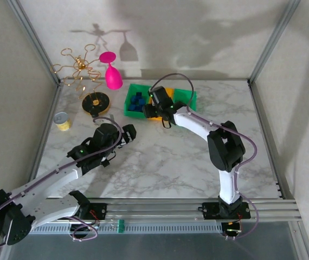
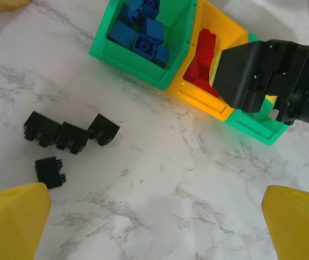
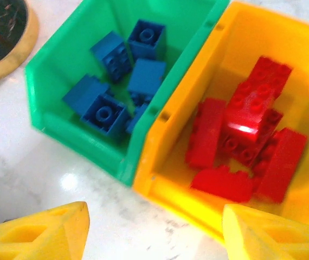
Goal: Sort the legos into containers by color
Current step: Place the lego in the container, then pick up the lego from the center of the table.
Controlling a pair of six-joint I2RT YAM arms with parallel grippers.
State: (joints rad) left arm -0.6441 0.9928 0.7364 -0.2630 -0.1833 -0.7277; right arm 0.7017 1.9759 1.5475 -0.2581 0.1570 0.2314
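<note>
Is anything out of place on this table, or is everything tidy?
Four black bricks lie loose and unsorted on the marble table. They stand out because the blue bricks sit in a green bin and the red bricks in the yellow bin beside it.

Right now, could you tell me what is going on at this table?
Bricks are being sorted by colour. The right pincer hangs open over the yellow bin of red bricks; blue bricks lie in a green bin. The left pincer is open near four black bricks on the marble, not yet sorted.
</note>
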